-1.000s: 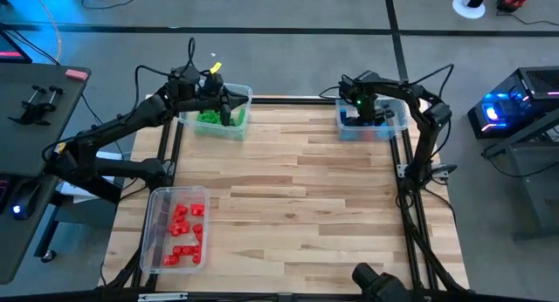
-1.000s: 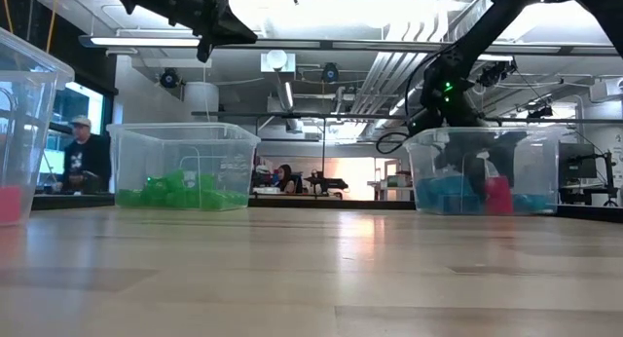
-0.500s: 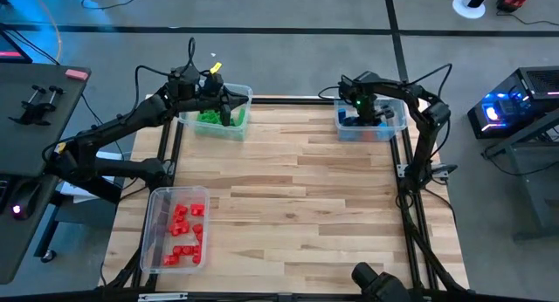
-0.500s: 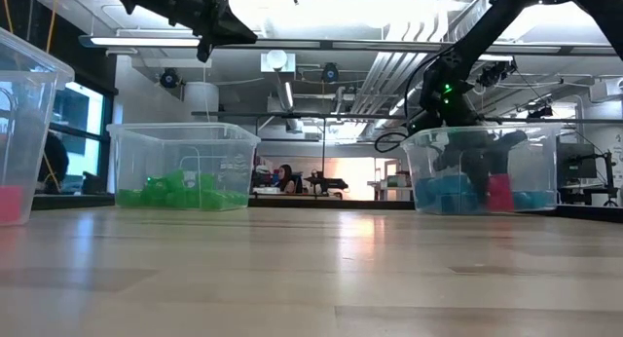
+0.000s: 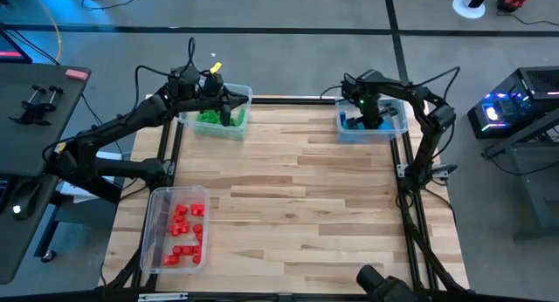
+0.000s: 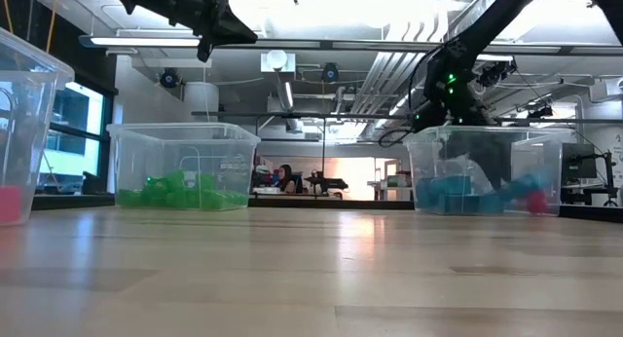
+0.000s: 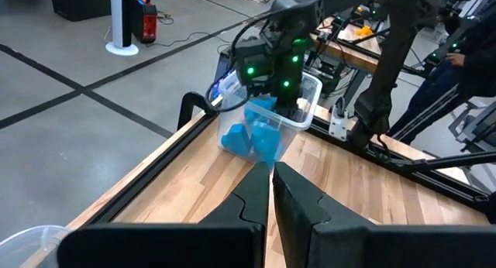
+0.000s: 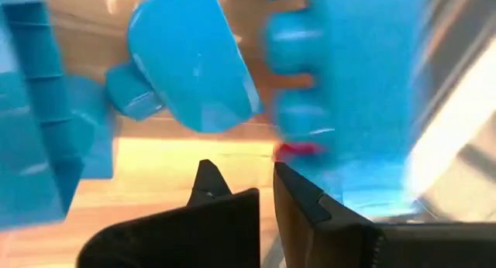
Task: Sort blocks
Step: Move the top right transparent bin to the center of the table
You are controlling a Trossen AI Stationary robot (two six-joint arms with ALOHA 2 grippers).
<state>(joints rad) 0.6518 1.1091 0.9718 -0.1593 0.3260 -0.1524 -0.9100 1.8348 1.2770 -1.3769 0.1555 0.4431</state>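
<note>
Blue blocks (image 6: 448, 193) lie in a clear bin (image 5: 395, 127) at the table's far right, and one red block (image 6: 536, 202) lies low at that bin's right end. My right gripper (image 8: 242, 173) reaches down into this bin, shut, with nothing between its fingers. Blue blocks (image 8: 194, 67) show just beyond its tips, and so does a sliver of the red block (image 8: 298, 149). My left gripper (image 5: 225, 99) hangs shut and holds nothing. It is above the far-left bin (image 5: 245, 115), which holds green blocks (image 5: 210, 117). My right gripper points down into the blue bin with its fingers shut. A red sliver (image 8: 298, 149) lies just past one fingertip (image 8: 288, 177). I cannot tell whether the fingers touch it or the blue blocks.
A third clear bin (image 5: 155, 243) with several red blocks (image 5: 183, 232) stands at the near left of the table. The wooden tabletop (image 5: 297, 197) lies between the three bins. Dark frame rails (image 5: 410, 206) run along the table's sides.
My right gripper has shut inside the blue bin without taking hold of anything. The red block that stood upright between its open fingers has gone toward the table's right. It now lies low at the bin's right end.
</note>
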